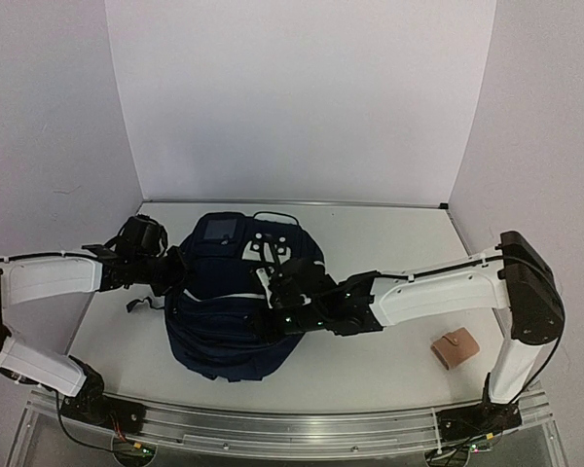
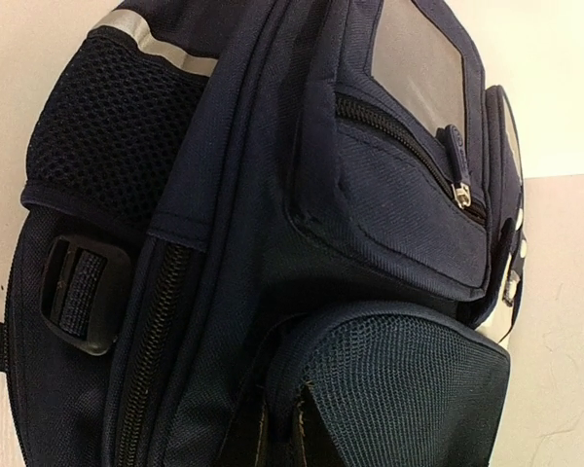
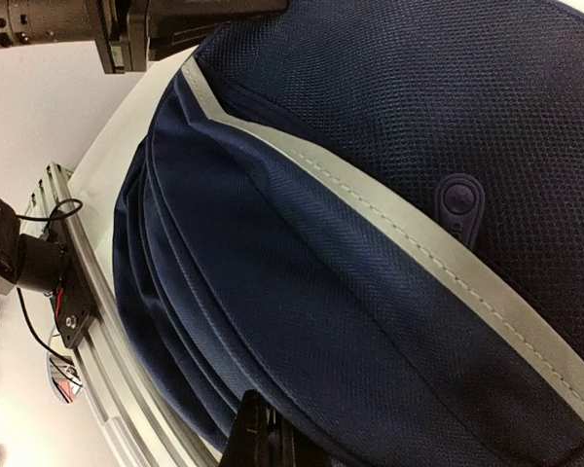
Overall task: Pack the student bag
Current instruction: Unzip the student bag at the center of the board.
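The student bag is a dark navy backpack with white stripes, lying in the middle of the table. My left gripper is pressed against its left side. In the left wrist view the bag fills the frame, and my left gripper is shut on a fold at the edge of its mesh pocket. My right gripper rests on the bag's front panel. In the right wrist view its dark fingers are together at the bag's seam, partly covered by fabric, below a grey reflective stripe.
A small tan wallet lies on the table at the right, near the right arm's base. White walls close off the back and both sides. The metal rail runs along the near edge. A black strap end trails left of the bag.
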